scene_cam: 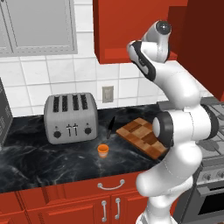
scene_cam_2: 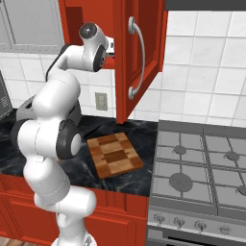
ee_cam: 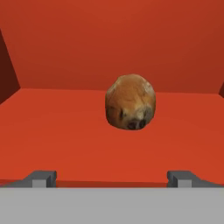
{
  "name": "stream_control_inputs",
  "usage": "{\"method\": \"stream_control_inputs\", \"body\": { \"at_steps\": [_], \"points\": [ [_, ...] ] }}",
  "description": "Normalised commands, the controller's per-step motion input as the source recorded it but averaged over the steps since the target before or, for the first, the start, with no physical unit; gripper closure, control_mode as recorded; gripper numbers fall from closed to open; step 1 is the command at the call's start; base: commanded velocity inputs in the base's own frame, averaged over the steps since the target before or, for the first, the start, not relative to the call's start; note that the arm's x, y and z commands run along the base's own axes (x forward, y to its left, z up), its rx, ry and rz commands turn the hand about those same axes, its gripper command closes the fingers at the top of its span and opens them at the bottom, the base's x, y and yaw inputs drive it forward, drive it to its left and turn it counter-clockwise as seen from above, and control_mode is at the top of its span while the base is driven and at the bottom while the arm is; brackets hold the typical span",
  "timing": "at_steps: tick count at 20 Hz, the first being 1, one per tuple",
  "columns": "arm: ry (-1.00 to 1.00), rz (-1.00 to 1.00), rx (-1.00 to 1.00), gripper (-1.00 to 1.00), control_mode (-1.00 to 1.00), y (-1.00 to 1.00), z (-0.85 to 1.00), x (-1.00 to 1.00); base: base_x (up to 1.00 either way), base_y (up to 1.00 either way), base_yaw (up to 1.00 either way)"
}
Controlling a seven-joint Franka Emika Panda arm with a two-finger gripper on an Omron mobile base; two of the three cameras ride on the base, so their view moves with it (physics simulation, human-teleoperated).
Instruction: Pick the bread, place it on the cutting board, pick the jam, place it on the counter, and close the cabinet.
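The bread (ee_cam: 130, 102), a round brown loaf, sits on the red shelf inside the cabinet (scene_cam: 127, 26), straight ahead of my gripper (ee_cam: 113, 178). My gripper is open with its fingertips (ee_cam: 43, 177) spread wide, still short of the loaf. The cabinet door (scene_cam_2: 141, 57) stands open with its silver handle facing out. My arm reaches up into the cabinet opening. The checkered cutting board (scene_cam: 142, 136) (scene_cam_2: 114, 154) lies bare on the black counter (scene_cam: 43, 162) below. The small orange jam (scene_cam: 103, 150) stands on the counter, left of the board.
A silver four-slot toaster (scene_cam: 70, 117) stands on the counter behind the jam. A gas stove (scene_cam_2: 202, 168) adjoins the counter on the right. A grey-white glass-fronted wall cabinet (scene_cam: 39, 26) hangs at the upper left.
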Motion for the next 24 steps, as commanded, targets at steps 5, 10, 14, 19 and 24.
{"method": "stream_control_inputs", "body": {
  "at_steps": [5, 10, 14, 19, 24],
  "points": [
    [0.0, 0.0, 0.0, -1.0, -1.0, 0.0, 0.0, 0.23, 0.0, 0.0, 0.0],
    [0.0, 0.0, 0.0, -1.0, -1.0, 0.0, 0.0, 0.24, 0.0, 0.0, 0.0],
    [0.0, 0.0, 0.0, -1.0, -1.0, -0.01, 0.0, 0.2, 0.0, 0.0, 0.0],
    [0.0, -0.01, 0.0, -1.0, -1.0, -0.03, 0.0, 0.19, 0.0, 0.0, 0.0],
    [0.0, 0.0, 0.0, -1.0, -1.0, -0.07, 0.0, 0.17, 0.0, 0.0, 0.0]
  ]
}}
